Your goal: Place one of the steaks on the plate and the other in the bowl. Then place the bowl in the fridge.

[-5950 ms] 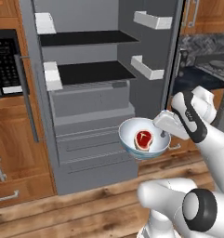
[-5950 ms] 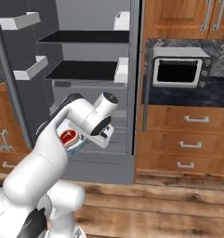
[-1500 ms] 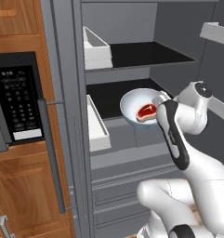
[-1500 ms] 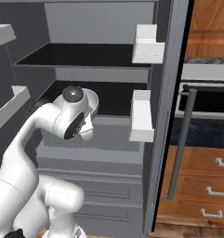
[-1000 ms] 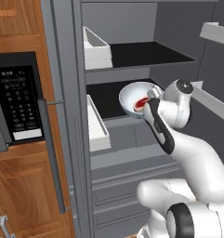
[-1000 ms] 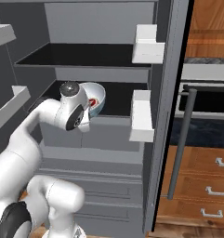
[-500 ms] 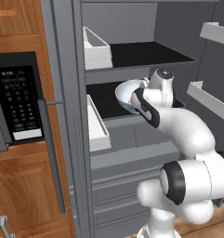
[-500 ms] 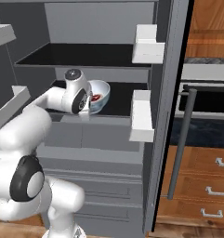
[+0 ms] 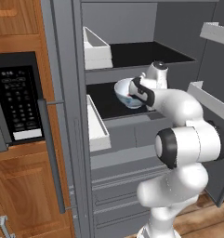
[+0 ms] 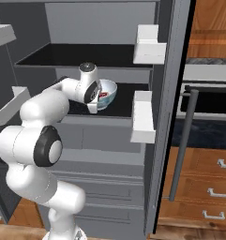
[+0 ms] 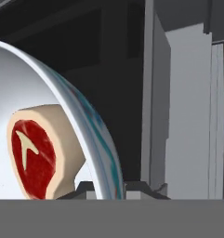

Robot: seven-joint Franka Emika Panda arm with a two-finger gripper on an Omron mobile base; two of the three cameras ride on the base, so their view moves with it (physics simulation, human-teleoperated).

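My tool [image 11: 106, 188] is clamped on the rim of the bowl [image 9: 127, 92], jaws nearly together. The bowl sits over the fridge's [image 9: 132, 144] middle black shelf [image 10: 121, 103], tilted. One steak [image 11: 34, 153] lies inside it.

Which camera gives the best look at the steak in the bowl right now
The hand view: the steak lies close up against the inside of the bowl, red meat and pale fat rim plain. In the right base view the steak is a small red patch; in the left base view my own arm hides nearly all of it.
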